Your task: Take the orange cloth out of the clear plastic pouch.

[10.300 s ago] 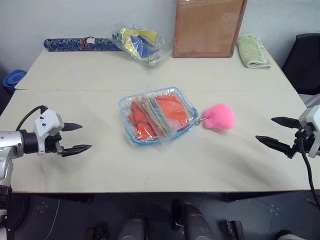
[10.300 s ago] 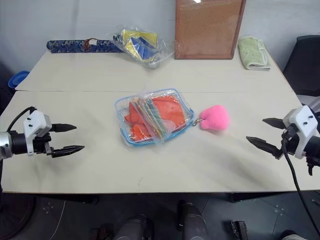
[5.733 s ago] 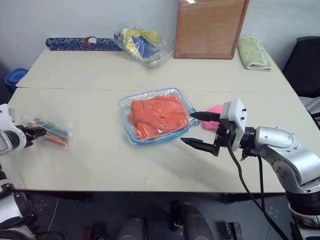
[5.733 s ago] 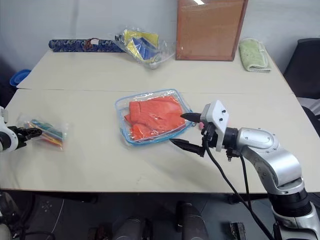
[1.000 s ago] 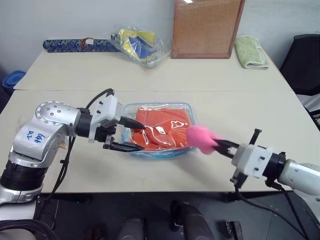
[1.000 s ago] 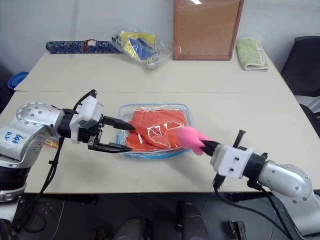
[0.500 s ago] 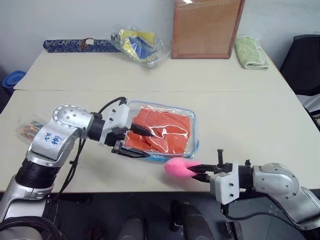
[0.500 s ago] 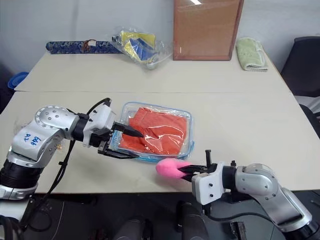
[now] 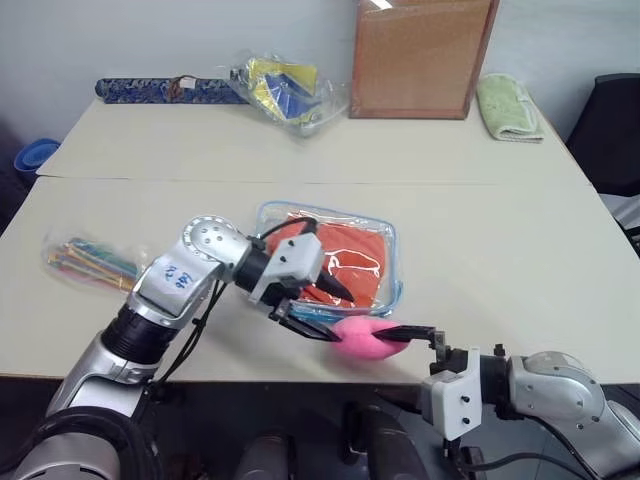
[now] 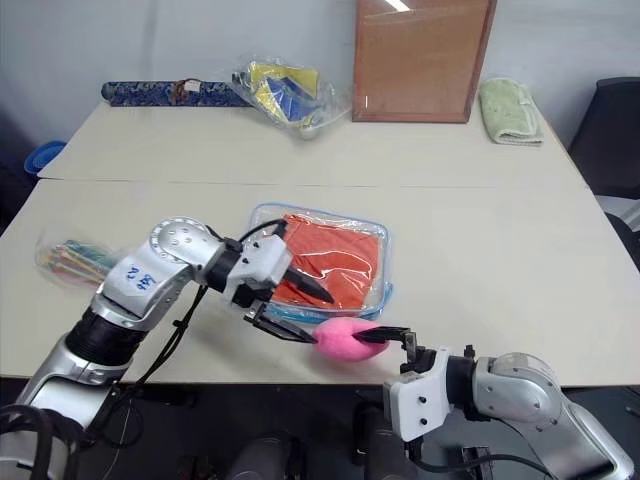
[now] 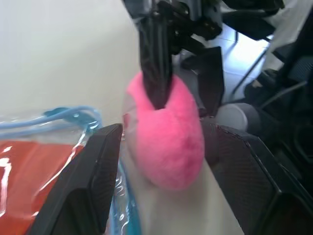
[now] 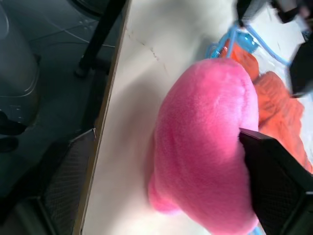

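Since a second earlier, the right pincer [image 9: 400,332] had let go of the pink pom-pom [image 9: 362,337]: its two fingers now stood well apart, one on each side of the fluff, where before they had been pinched together on it. The pom-pom itself was still at the near edge of the counter [image 9: 500,250], just beside the near corner of the clear plastic pouch [image 9: 385,232]. Meanwhile the left pincer [image 9: 330,310] had swung across from the pouch's left side to its near right corner, its fingers held apart, one lying over the pouch and the other along the counter edge next to the pom-pom. In the left wrist view the pom-pom [image 11: 166,137] sat between those fingers, with the blue zipper edging [image 11: 73,115] beside it.

The orange cloth [image 9: 345,258] lay flat inside the pouch, which rested on the counter toward its near edge. By the look of it, no part of the cloth had come out. The small bag of coloured sticks [image 9: 88,262] lay well apart on the left.

Judged from this, the release marked a handover or regrip at the charm end, and extraction of the cloth had not yet begun. With neither pincer gripping the pouch, it could slide when one reached in.
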